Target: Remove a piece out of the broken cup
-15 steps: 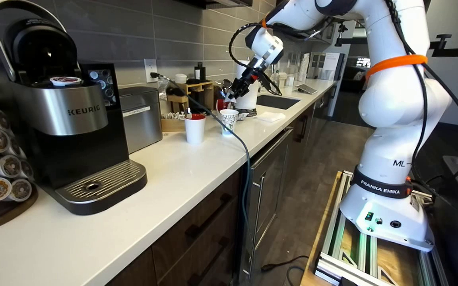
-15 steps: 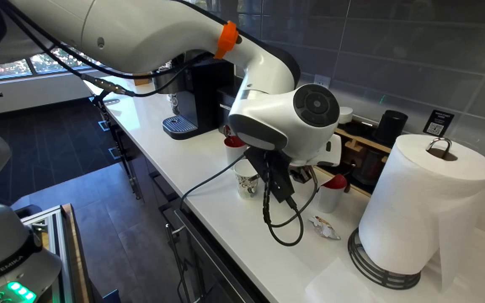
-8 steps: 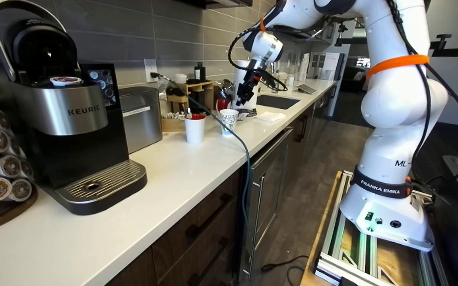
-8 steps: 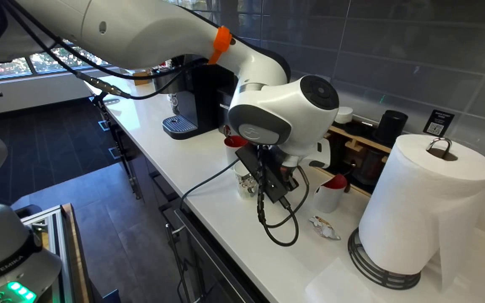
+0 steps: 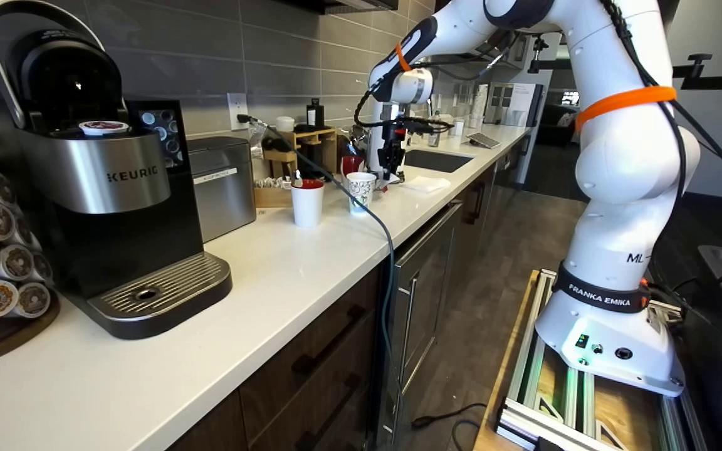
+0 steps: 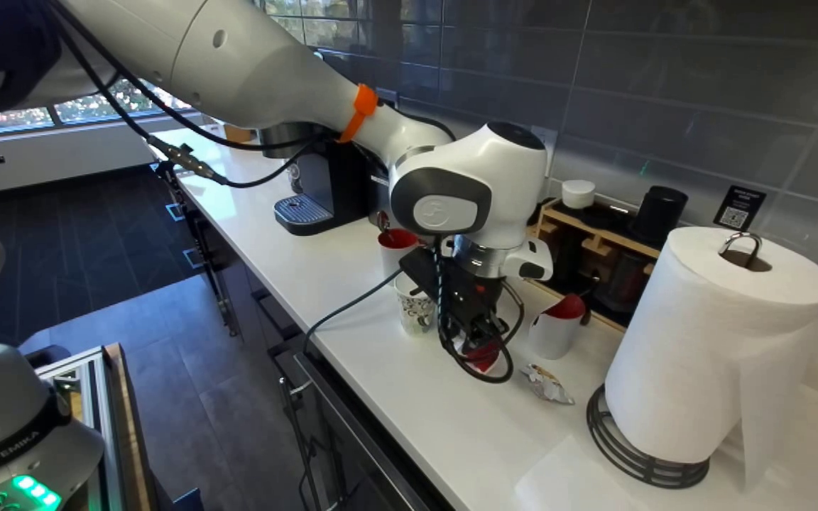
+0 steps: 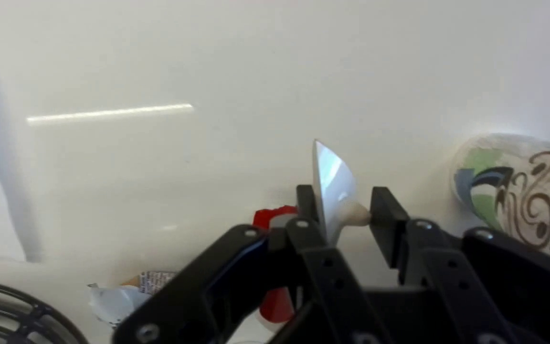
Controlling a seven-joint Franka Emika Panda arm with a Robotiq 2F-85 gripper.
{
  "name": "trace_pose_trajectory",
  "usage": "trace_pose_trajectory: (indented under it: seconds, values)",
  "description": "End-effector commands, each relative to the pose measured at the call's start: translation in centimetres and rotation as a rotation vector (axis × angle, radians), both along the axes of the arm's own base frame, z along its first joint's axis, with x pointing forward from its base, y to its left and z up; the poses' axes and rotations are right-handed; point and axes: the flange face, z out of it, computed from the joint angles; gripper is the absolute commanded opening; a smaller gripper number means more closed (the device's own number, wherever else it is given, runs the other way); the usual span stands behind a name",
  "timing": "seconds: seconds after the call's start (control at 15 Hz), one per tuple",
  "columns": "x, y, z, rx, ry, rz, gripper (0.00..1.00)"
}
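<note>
The broken cup (image 6: 549, 339), white outside and red inside, stands upright on the counter in an exterior view; it is partly hidden in an exterior view (image 5: 351, 165) and behind the finger links in the wrist view (image 7: 277, 306). My gripper (image 7: 343, 198) points down beside it, apart from it. It is shut on a broken piece (image 7: 334, 177), white with a rounded knob. One fingertip meets its flat side, the other the knob. In an exterior view the piece (image 6: 483, 357) shows red below the gripper (image 6: 478, 333). I cannot tell whether it touches the counter.
A patterned paper cup (image 6: 416, 312) stands close beside the gripper. A white cup with a red inside (image 5: 308, 203) stands beyond it. A foil wrapper (image 6: 547, 385) and a paper towel roll (image 6: 721, 355) are on the opposite side. A cable (image 5: 361, 210) crosses the counter.
My gripper has moved away from the broken cup, turned from tilted to pointing straight down, and lowered toward the counter with the piece.
</note>
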Motion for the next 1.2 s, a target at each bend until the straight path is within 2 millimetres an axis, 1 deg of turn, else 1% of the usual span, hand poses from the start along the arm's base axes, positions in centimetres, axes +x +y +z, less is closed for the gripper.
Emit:
trace_pose_trajectory:
  seconds: [0.0,0.47,0.6,0.8,0.87,0.93,1.0,1.07,1.13]
  values:
    - [-0.2,0.2,-0.7,-0.145,0.104,0.042,0.09]
    - [0.7,1.4,-3.3,-0.309,0.255,0.155,0.09]
    - [1.2,2.1,-4.0,-0.324,0.284,0.178,0.09]
    - [2.2,3.0,-4.2,-0.314,0.309,0.192,0.09]
    - [2.6,3.3,-4.2,-0.307,0.315,0.192,0.17]
    - [2.9,3.6,-4.2,-0.301,0.317,0.194,0.38]
    - [3.2,3.8,-4.2,-0.296,0.321,0.196,0.51]
    - [3.6,3.9,-4.0,-0.285,0.316,0.194,0.62]
    - [3.8,4.1,-4.0,-0.276,0.317,0.190,0.63]
